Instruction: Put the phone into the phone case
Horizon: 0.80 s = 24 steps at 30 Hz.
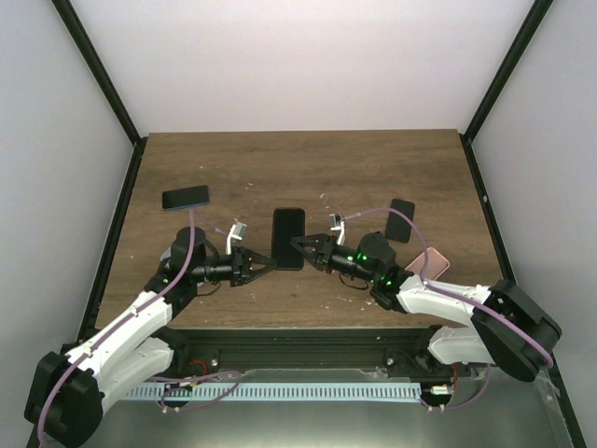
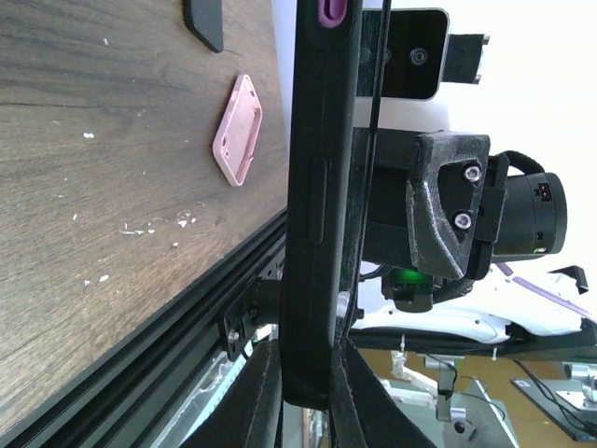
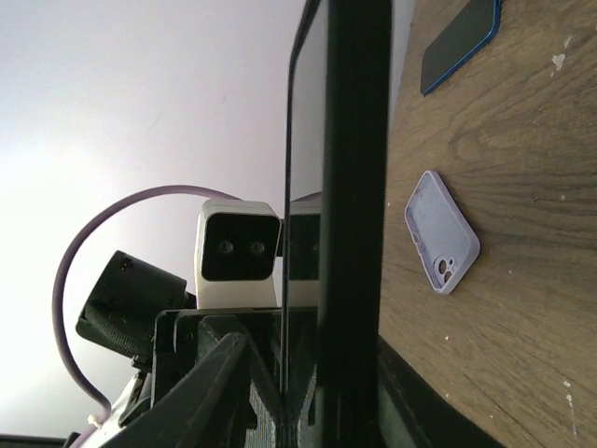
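Observation:
A black phone in a black case [image 1: 287, 238] is held flat above the table's near middle, with one gripper on each side. My left gripper [image 1: 264, 259] is shut on its left edge. My right gripper [image 1: 303, 245] is part open at its right edge. In the left wrist view the case [image 2: 317, 205] shows edge-on, with my left gripper [image 2: 312, 392] clamped on its near end. In the right wrist view the phone's glass and case [image 3: 345, 187] show edge-on in my right gripper [image 3: 317, 401]. I cannot tell whether the phone is fully seated.
A blue-edged phone [image 1: 186, 197] lies at the back left. A black case [image 1: 401, 219] and a pink case [image 1: 429, 263] lie on the right. A lavender case [image 3: 441, 231] lies on the table under the left arm. The table's front rail [image 2: 187, 308] is close below.

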Available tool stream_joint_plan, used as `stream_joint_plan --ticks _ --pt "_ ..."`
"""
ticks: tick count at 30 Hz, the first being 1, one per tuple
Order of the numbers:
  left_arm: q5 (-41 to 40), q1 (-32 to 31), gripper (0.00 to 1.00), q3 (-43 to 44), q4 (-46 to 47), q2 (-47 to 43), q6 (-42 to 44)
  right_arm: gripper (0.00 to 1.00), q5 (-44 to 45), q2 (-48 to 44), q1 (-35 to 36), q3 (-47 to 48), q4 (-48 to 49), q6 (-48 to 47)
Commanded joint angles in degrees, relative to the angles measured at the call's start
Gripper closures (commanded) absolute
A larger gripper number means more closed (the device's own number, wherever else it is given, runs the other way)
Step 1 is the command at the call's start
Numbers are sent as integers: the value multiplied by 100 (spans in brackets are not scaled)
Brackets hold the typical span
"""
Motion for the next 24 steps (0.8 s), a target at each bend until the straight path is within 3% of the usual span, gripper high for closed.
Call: stream_joint_plan --ticks 1,5,9,12,15,23,24 --pt "-152 -7 100 125 -222 -16 154 66 -129 -75 23 31 474 -198" --pt "-184 -5 98 117 -349 -21 273 77 -136 -76 17 -52 470 -339" --pt "-243 -7 86 122 -457 -20 377 86 -206 -42 16 -40 412 -507" --pt "-335 5 72 180 -679 -25 481 86 -152 -83 10 -12 183 -698" --pt "-577 2 50 381 -1283 -64 818 87 -146 -131 -67 -39 -18 -893" --pt "-1989 10 1 793 -2760 -386 1686 86 -151 331 -442 320 -820 -1596" --pt "-2097 11 0 835 -2878 -385 1767 87 -215 483 -523 374 -831 -1660"
